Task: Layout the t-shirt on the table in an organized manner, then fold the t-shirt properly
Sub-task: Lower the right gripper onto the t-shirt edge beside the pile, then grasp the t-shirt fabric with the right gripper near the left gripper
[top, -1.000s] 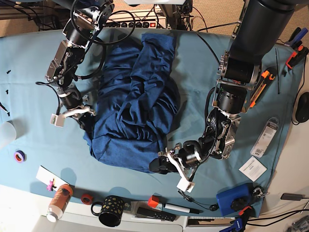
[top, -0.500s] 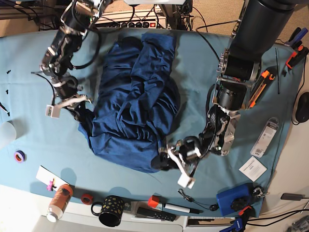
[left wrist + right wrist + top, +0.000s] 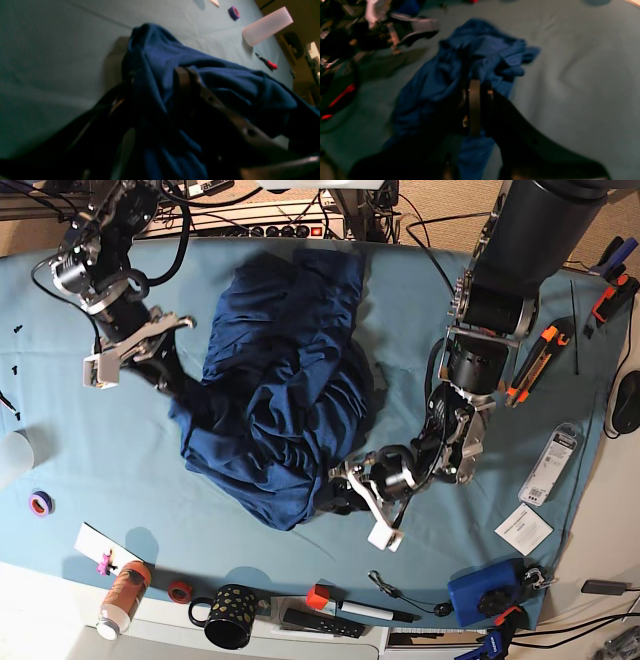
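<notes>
While both arms grip opposite corners of the crumpled t-shirt (image 3: 280, 410), we judge the laying-out step to be in hand, with no folding begun. The dark navy garment lies bunched in the middle of the desk (image 3: 60, 440), which is covered in light teal cloth.

On the base view's left, the right gripper (image 3: 165, 375) has its fingers pinched narrow on the shirt's upper left edge; the right wrist view shows fabric caught between them. On the base view's right, the left gripper (image 3: 345, 492) sits at the shirt's lower edge with its fingers partly apart, and the left wrist view shows cloth draped over and between them, so we take it as holding the hem (though the exact pinch point is dark).

Next, we think the two arms need to draw apart and spread the cloth flat, keeping both grips firm so neither corner slips.

Loose items ring the shirt. Along the near edge stand a black spotted mug (image 3: 228, 616), an orange bottle (image 3: 123, 595), a red tape roll (image 3: 179, 590) and a marker (image 3: 372, 611). A purple tape roll (image 3: 40, 503) and a translucent cup (image 3: 12, 456) sit at far left. An orange utility knife (image 3: 535, 360) lies at right. None touches the shirt, but a spread sleeve could sweep the near-edge clutter.
</notes>
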You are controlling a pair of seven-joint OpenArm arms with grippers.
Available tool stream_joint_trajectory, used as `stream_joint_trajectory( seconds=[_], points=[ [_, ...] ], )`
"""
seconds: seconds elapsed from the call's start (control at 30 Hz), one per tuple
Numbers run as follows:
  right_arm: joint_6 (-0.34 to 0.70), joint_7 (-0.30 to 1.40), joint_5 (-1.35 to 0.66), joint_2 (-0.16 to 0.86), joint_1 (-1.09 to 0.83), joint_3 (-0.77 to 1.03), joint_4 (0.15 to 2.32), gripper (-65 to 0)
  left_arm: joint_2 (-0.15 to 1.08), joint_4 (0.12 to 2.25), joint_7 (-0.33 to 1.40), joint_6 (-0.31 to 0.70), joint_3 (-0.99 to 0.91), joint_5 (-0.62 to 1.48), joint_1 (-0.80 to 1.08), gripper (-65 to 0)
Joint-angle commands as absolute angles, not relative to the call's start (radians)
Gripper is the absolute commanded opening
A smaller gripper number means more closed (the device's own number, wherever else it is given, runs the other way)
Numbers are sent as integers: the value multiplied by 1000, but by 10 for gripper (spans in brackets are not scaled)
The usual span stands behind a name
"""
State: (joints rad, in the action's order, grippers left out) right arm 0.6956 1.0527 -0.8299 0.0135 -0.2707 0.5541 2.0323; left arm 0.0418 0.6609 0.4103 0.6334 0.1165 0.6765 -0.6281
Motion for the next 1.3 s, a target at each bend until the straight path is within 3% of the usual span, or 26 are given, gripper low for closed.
stream_joint_trajectory(
  seconds=[0.0, 0.23, 0.57, 0.93, 1.27],
  points=[
    [698, 1058, -883, 19, -274, 556, 2055, -650, 38, 678, 398, 648, 115, 695, -662, -440],
    [698, 1396, -1135, 19, -288, 556, 2055, -650, 33, 678, 456, 655, 115, 751, -646, -440],
    [698, 1396, -1475, 19, -286, 556, 2055, -650, 13, 678, 469, 656, 115, 763, -626, -442],
    [698, 1396, -1462, 19, -128, 556, 2055, -650, 1, 678, 501, 698, 115, 764, -626, -442],
    [698, 1373, -1219, 14, 28, 521, 2054, -650, 0, 678, 501, 698, 115, 764, -606, -442]
  ],
)
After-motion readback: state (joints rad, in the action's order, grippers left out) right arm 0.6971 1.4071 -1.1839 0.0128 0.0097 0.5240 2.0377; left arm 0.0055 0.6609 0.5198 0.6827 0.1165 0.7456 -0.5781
